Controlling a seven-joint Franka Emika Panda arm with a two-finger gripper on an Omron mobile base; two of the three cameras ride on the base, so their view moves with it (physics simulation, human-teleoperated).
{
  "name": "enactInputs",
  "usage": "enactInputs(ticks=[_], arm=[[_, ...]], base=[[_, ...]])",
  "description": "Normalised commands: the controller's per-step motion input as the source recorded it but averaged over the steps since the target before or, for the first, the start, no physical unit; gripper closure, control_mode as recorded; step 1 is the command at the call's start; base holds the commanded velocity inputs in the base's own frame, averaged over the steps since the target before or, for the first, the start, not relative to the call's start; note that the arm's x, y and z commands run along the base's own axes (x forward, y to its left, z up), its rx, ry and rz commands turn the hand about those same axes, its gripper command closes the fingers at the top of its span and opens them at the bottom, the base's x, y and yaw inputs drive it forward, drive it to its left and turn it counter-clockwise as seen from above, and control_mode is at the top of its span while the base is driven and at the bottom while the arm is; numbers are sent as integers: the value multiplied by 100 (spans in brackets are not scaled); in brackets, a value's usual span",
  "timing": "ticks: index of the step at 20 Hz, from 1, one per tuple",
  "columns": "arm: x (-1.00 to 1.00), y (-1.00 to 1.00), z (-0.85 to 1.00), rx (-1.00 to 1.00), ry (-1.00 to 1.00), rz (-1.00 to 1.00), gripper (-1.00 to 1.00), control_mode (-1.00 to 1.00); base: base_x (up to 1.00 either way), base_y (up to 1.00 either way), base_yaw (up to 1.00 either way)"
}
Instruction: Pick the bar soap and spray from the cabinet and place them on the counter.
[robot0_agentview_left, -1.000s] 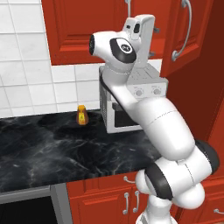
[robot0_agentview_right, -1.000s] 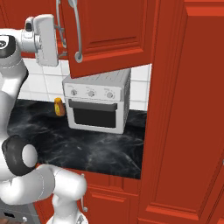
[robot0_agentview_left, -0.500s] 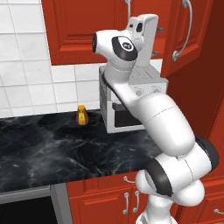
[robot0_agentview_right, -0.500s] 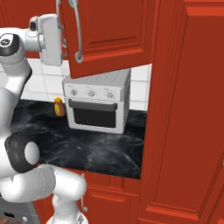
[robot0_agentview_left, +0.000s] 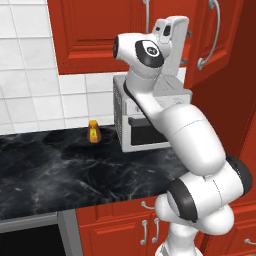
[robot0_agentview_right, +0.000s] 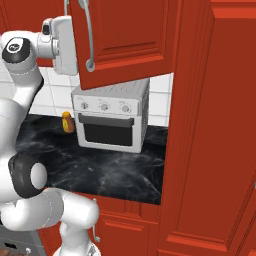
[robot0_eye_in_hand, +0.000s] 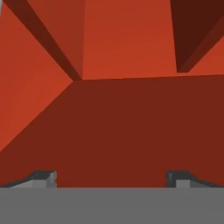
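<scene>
Red cabinet (robot0_eye_in_hand: 127, 39) interior lies dead ahead at 12 o'clock of the end effector (robot0_eye_in_hand: 111, 178), fingers spread apart, soap and spray unseen

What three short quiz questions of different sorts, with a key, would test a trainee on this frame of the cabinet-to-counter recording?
1. True or false: the gripper is shut on the small orange bottle.
2. Multiple choice: the toaster oven stands on A) the counter, B) the floor, C) a shelf in the cabinet.
3. Fill in: in the hand view the fingertips stand wide ____ over a bare red surface.

Key: 1 false, the jaws are open and hold nothing, and the bottle stands on the counter left of the oven; 2 A; 3 apart.
</scene>
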Motion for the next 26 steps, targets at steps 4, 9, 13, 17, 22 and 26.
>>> enactInputs(ticks=[4,9,13,17,22,26], arm=[[-12,-34,0,0,-1,-3,-100,-100],[-19,-34,0,0,-3,-4,-100,-100],[-21,-31,0,0,-4,-4,-100,-100],[-22,-33,0,0,-4,-4,-100,-100],[-20,-38,0,0,-3,-4,-100,-100],[-15,-40,0,0,-3,-3,-100,-100]], base=[[0,0,0],[0,0,0],[0,0,0],[0,0,0],[0,0,0],[0,0,0]])
